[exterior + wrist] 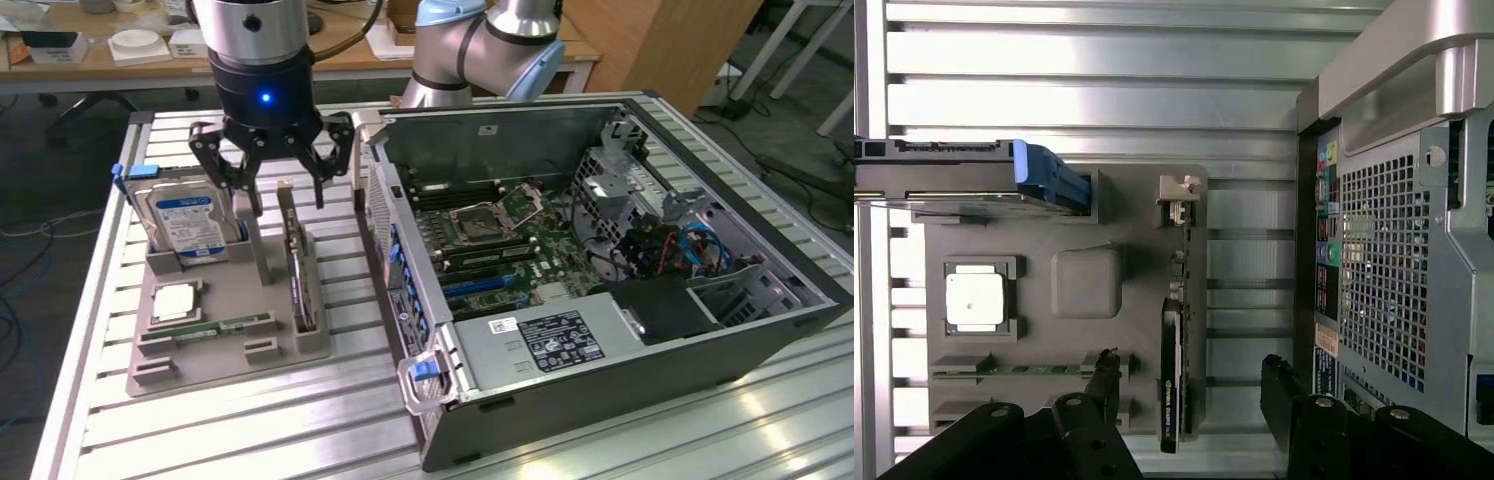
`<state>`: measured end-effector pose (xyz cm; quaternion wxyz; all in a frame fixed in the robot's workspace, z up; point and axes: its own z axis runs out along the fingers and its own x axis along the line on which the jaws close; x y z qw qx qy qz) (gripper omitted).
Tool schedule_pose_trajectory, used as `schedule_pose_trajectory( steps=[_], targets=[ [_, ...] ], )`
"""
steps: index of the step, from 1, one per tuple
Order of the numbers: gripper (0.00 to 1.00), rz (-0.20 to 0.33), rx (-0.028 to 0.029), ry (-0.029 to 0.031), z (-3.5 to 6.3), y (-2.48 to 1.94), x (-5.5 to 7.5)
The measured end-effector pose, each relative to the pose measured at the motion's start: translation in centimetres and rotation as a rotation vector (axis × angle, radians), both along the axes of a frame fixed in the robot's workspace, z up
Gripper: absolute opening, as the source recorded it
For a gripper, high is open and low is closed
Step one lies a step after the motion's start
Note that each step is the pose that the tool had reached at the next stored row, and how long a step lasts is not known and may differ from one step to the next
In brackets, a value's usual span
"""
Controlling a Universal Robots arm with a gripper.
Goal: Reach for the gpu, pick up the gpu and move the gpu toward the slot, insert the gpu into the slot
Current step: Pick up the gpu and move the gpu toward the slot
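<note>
The gpu (296, 262) is a thin dark card standing on edge in a slit of the grey holder tray (227, 362), its pale bracket end toward the back. My gripper (283, 198) hangs open just above that end, one finger on each side, with nothing held. From the wrist camera the gpu (1172, 372) shows edge-on, lying between my open gripper's (1191, 388) two dark fingers, nearer one than the other. Blue expansion slots (477, 287) lie on the motherboard inside the open computer case (781, 318).
On the tray, a blue-labelled silver hard drive (187, 225) stands beside the gpu, with a processor chip (176, 300) and a green memory stick (214, 327) in front. The case's perforated rear wall (1384, 260) rises close alongside the tray. Everything sits on a slatted metal table (267, 440).
</note>
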<state>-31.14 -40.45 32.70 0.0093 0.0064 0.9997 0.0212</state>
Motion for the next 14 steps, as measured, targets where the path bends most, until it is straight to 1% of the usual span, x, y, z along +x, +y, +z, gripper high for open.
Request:
schedule_pose_trajectory(
  steps=[14],
  targets=[
    [0.68, 0.000, 0.0000, 0.0000, -0.50, -0.01, 0.00]
  ],
)
